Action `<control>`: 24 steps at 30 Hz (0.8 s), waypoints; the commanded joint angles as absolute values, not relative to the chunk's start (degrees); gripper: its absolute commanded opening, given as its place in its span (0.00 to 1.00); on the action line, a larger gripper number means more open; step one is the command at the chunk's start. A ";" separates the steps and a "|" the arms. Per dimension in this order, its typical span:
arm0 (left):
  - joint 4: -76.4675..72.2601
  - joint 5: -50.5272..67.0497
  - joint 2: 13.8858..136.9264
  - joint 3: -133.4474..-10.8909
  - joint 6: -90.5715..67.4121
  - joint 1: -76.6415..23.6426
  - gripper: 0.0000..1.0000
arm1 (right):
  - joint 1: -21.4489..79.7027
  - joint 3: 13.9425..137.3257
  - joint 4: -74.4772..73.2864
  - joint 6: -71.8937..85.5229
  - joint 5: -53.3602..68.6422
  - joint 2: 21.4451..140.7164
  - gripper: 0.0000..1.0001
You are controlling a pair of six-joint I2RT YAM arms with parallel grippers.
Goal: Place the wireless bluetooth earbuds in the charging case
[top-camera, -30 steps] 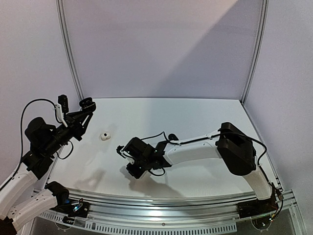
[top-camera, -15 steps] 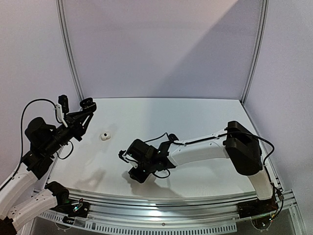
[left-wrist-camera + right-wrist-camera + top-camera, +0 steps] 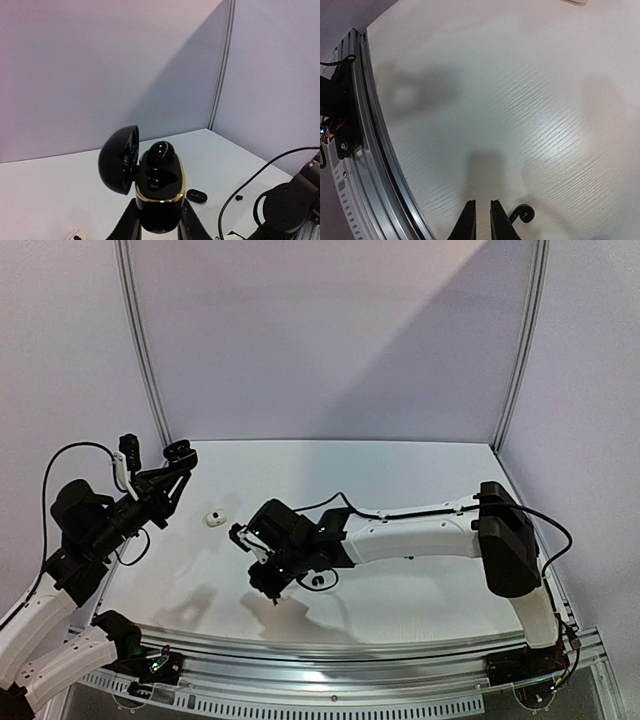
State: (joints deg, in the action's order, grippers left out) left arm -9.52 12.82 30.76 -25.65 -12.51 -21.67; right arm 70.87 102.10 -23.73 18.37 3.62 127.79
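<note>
Fingers of the left arm (image 3: 131, 222) pinching the base of the black, gold-rimmed charging case (image 3: 159, 212), held raised off the desk (image 3: 400, 480) with its lid open; black earbud (image 3: 160, 151) seated in the upper pocket; fingers of the right arm (image 3: 469, 220) low over the desk, drawn nearly together with nothing between them; hook-shaped black earbud (image 3: 522, 215) lying just beside them; small white object (image 3: 212, 519) lying on the desk between the two arms.
</note>
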 commanded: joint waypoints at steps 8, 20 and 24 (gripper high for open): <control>-9.49 13.18 30.41 -24.79 -13.09 -20.92 0.00 | 72.12 104.30 -33.63 21.16 4.05 132.37 0.05; -9.06 13.09 30.26 -24.95 -12.95 -20.98 0.00 | 72.15 106.07 -35.68 20.67 1.66 134.95 0.03; -9.18 13.05 30.30 -24.98 -12.94 -20.92 0.00 | 72.15 105.76 -37.05 20.92 0.72 134.96 0.02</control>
State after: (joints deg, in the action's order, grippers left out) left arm -9.50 12.84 30.70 -25.50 -12.56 -21.67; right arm 71.90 104.64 -34.81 20.69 2.35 133.38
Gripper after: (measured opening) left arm 0.229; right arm 0.026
